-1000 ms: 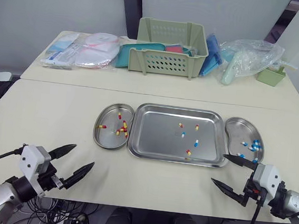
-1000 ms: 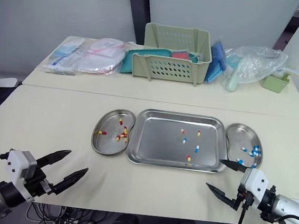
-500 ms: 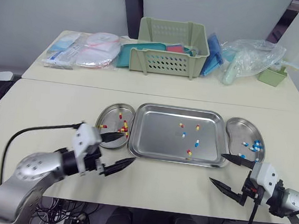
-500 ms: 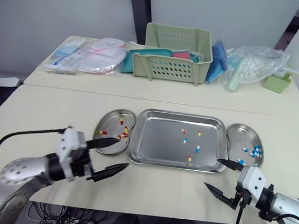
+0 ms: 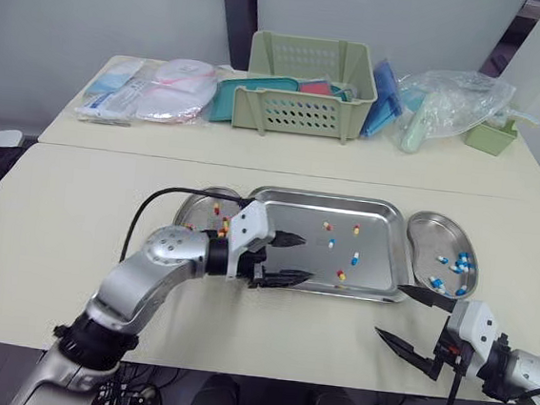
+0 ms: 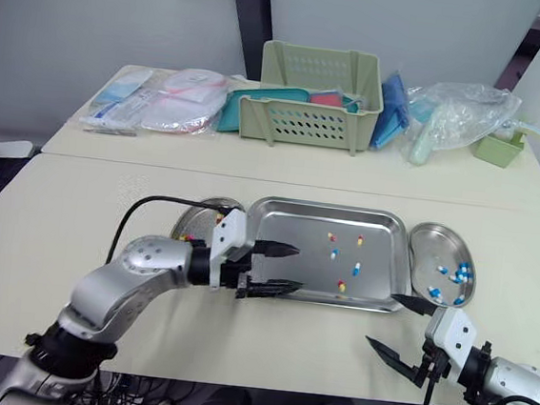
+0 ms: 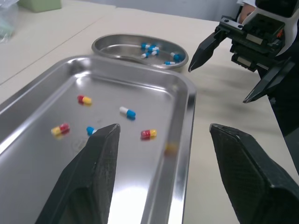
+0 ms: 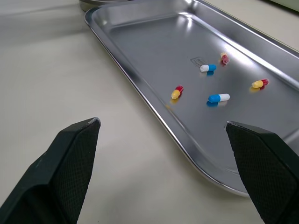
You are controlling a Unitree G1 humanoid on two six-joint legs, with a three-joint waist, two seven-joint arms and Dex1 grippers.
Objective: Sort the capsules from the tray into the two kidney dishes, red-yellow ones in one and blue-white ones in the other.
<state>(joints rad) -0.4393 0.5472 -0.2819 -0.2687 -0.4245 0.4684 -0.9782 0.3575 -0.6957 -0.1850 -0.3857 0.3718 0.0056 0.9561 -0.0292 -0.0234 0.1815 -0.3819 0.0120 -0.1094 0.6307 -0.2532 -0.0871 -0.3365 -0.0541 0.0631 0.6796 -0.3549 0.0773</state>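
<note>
In the tray (image 5: 323, 197) on the worktop (image 5: 79, 203), five capsules (image 5: 353, 259); left gripper (image 5: 306, 259) above its left end, fingers spread, arm (image 5: 174, 251) partly covering the red-yellow dish (image 5: 191, 206). Left wrist view: right gripper (image 7: 217, 85), fingers spread, near the blue-white dish (image 7: 117, 49).

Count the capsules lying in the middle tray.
5. Three red-yellow capsules: two in the far half of the tray, one by its near rim. Two blue-white capsules lie between them. The left gripper over the tray may hide others.
</note>
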